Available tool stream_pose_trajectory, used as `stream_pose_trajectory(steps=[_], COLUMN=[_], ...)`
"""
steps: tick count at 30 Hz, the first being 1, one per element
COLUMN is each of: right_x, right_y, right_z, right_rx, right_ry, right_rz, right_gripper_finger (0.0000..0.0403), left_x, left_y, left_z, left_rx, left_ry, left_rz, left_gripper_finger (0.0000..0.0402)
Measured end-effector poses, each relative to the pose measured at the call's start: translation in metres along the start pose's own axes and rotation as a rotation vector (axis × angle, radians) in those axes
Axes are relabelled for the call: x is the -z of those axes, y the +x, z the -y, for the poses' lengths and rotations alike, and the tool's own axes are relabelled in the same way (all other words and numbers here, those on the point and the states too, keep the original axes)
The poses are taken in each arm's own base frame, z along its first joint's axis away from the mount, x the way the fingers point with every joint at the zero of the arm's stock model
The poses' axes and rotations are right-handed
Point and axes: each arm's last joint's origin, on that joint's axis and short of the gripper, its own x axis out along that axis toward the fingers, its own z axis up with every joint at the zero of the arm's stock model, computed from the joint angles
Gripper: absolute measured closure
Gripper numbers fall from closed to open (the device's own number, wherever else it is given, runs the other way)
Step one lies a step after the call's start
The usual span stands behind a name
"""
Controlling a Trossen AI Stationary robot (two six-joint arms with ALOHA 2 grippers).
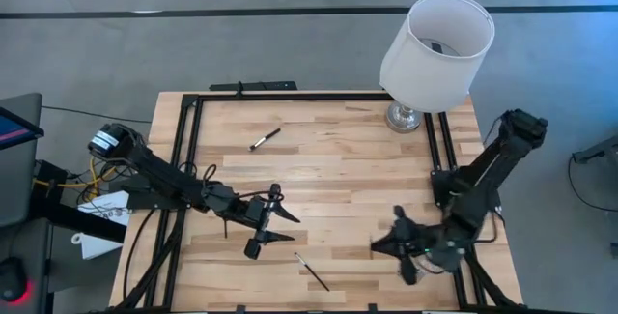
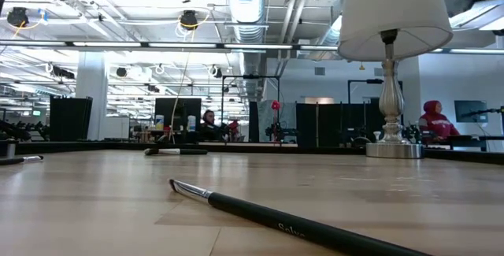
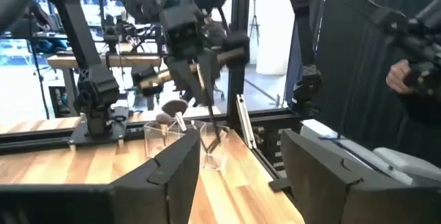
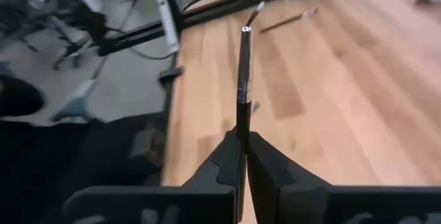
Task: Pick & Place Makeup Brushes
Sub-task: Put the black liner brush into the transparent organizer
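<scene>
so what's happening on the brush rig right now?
The right gripper is shut on a makeup brush, holding it above the table just right of the middle. The left gripper is open over the table's middle, holding nothing. Three more brushes lie loose on the wood: one toward the back, one near the front edge, one partly under the left arm.

One brush (image 1: 265, 139) lies behind the arms — another (image 1: 312, 272) before them — lamp (image 1: 436, 48) at the table's (image 1: 338, 159) back right corner

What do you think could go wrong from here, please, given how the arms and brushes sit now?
The right gripper pinches a thin black silver-ferruled brush partway along its handle, so it might pivot or slip. The clear acrylic holder already contains brushes, so insertion may jostle it. The open left gripper sits close to the right arm, so a clash seems possible.
</scene>
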Motion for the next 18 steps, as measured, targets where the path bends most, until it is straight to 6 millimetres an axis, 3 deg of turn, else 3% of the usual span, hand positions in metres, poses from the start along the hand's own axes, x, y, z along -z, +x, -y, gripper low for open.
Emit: stream_pose_trajectory(steps=[4, 10, 18], right_x=[0.006, 0.021, 0.017], right_y=[-0.023, -0.040, -0.070], right_z=[0.001, 0.010, -0.008], right_rx=[-0.017, 0.080, 0.075], right_ry=[0.080, 0.154, 0.175], right_rz=[-0.061, -0.212, -0.230], right_gripper_finger=[0.0400, 0.0400, 0.0400], left_x=[0.002, 0.008, 0.011], left_y=[0.000, -0.001, -0.001], left_z=[0.001, 0.000, 0.000], left_rx=[-0.024, -0.058, -0.064], left_ry=[0.004, -0.009, -0.024], left_rz=[-0.025, -0.079, -0.116], left_gripper_finger=[0.0202, 0.0202, 0.0202])
